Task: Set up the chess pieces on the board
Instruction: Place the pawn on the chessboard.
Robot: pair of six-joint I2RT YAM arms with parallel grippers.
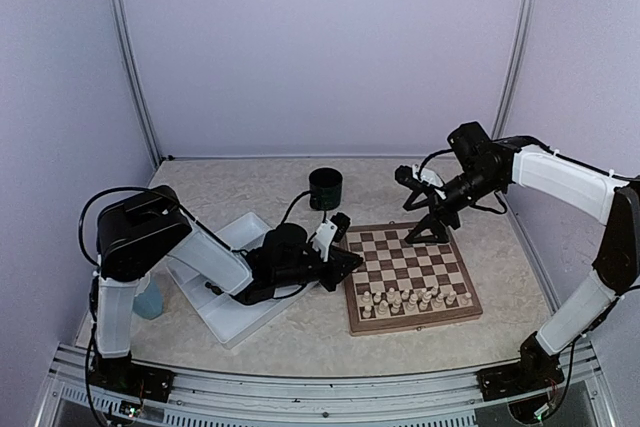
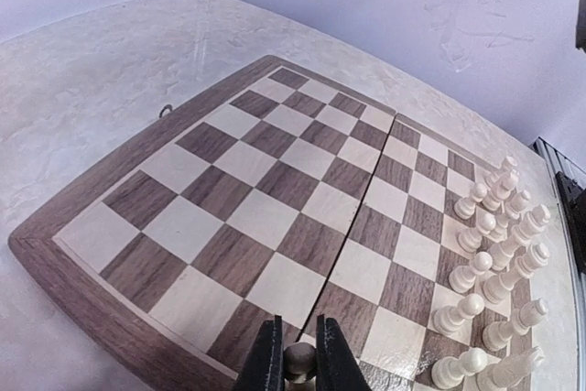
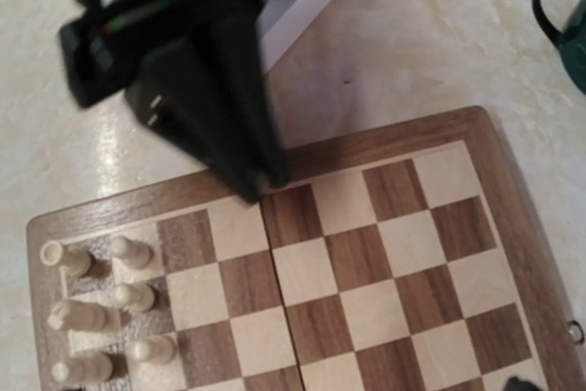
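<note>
Left-wrist only: chess piece (image 2: 299, 360) in left claw (image 2: 298, 334).

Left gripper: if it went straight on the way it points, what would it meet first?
Most likely the board, on bare squares just ahead of it; the light pieces stand off to the side of that line. Depth is unclear.

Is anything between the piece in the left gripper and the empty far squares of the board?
The board is bare ahead of the left gripper and its held piece; the cream pieces stand along the near edge. Only the open right gripper hangs over the far edge.
</note>
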